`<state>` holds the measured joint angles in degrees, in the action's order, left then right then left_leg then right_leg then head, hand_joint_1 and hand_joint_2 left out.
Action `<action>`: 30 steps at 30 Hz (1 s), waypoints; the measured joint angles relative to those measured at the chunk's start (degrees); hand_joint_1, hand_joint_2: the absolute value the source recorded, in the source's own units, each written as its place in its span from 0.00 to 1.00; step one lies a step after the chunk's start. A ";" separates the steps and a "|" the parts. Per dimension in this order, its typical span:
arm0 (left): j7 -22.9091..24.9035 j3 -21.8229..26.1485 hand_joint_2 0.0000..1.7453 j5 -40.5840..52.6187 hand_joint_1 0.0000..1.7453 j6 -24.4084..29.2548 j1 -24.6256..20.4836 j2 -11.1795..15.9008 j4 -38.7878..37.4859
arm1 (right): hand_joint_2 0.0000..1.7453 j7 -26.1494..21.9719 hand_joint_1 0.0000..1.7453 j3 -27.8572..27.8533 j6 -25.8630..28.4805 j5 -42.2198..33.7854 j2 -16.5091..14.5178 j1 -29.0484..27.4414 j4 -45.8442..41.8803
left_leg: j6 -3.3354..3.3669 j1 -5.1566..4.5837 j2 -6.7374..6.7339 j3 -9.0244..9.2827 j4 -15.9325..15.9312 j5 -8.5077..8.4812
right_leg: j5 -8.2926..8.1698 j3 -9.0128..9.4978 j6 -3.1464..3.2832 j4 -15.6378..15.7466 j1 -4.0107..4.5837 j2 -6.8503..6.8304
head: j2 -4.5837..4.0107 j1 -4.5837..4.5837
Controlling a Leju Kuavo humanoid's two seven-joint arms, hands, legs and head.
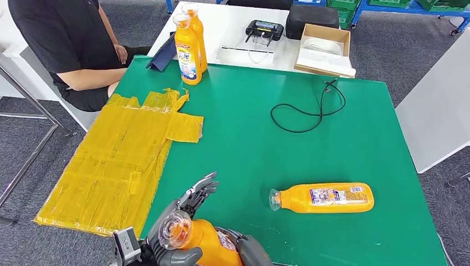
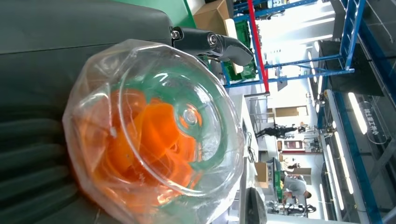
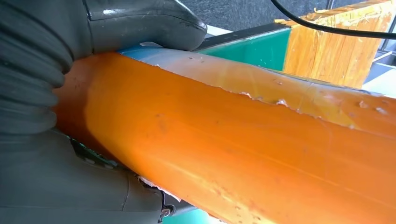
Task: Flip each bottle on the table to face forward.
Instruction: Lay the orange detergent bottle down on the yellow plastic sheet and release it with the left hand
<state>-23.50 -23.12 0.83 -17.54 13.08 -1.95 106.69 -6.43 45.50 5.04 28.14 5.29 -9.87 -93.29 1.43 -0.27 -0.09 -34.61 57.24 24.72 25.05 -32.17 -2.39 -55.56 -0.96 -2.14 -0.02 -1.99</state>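
Your 2 hands share 1 orange plastic bottle with a clear faceted cap [image 1: 195, 235] at the near edge of the green table [image 1: 249, 144]. Your left hand [image 1: 185, 213] is next to the cap end: its grey thumb lies under the neck and its dark fingers [image 1: 200, 188] are spread out past the cap, pointing away from you. From the head view you cannot tell whether that hand truly grips the bottle or only cradles it. In the left wrist view the clear cap [image 2: 154, 130] sits close against the hand's ribbed cover. Your right hand [image 1: 252, 252] is wrapped around the bottle's body; the right wrist view shows its thumb [image 3: 140, 23] pressed on the orange body [image 3: 243, 154], so this hand holds the bottle.

Beyond your right hand, a 2nd orange bottle with a printed label [image 1: 324, 198] lies on its side, cap pointing toward your left. Far ahead of your left hand, 2 upright orange bottles [image 1: 191, 47] stand together at the far edge. A yellow taped sheet [image 1: 119, 155] covers the table just outside your left hand. A black looped cable [image 1: 307, 108] lies well ahead of your right hand. A seated person in black [image 1: 66, 44] is at the far corner on your left.
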 joint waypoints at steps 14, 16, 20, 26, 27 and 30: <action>-1.78 -0.23 1.00 2.62 1.00 -0.42 -0.39 0.73 -0.57 | 1.00 0.40 1.00 0.92 1.45 -0.69 0.15 0.72 0.87 | 0.00 0.00 0.00 0.00 0.00 0.00 | 0.00 0.00 0.00 0.00 0.00 0.00 | 0.00 0.00; -1.94 -0.29 1.00 2.91 1.00 -0.37 -0.40 0.79 -0.57 | 1.00 0.39 1.00 0.96 1.62 -0.76 0.15 0.74 0.87 | 0.00 0.00 0.00 0.00 0.00 0.00 | 0.00 0.00 0.00 0.00 0.00 0.00 | 0.00 0.01; -2.11 -0.37 1.00 3.02 1.00 -0.34 -0.40 0.85 -0.57 | 1.00 0.38 1.00 0.98 1.82 -0.95 0.14 0.76 0.87 | 0.00 0.00 0.00 0.00 0.00 0.00 | 0.00 0.00 0.00 0.00 0.00 0.00 | 0.00 0.01; -2.26 -0.42 1.00 3.43 1.00 -0.03 -0.36 0.86 -0.57 | 1.00 0.38 1.00 0.97 2.12 -0.97 0.14 0.76 0.87 | 0.00 0.00 0.00 0.00 0.00 0.00 | 0.00 0.00 0.00 0.00 0.00 0.00 | 0.00 0.00; -2.31 -0.44 1.00 3.60 1.00 0.04 -0.35 0.86 -0.57 | 1.00 0.38 1.00 0.96 2.22 -0.97 0.14 0.74 0.86 | 0.00 0.00 0.00 0.00 0.00 0.00 | 0.00 0.00 0.00 0.00 0.00 0.00 | 0.00 0.00; -2.42 -0.48 1.00 3.97 1.00 0.17 -0.32 0.88 -0.57 | 1.00 0.38 1.00 0.92 2.40 -0.97 0.14 0.68 0.85 | 0.00 0.00 0.00 0.00 0.00 0.00 | 0.00 0.00 0.00 0.00 0.00 0.00 | 0.00 0.00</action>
<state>-25.92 -23.60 4.80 -17.37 12.77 -1.07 106.12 -6.05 46.41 7.44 27.17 5.44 -9.19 -92.43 1.43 -0.27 -0.09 -34.61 57.24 24.72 25.05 -32.17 -2.39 -55.56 -0.95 -2.14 -0.02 -1.99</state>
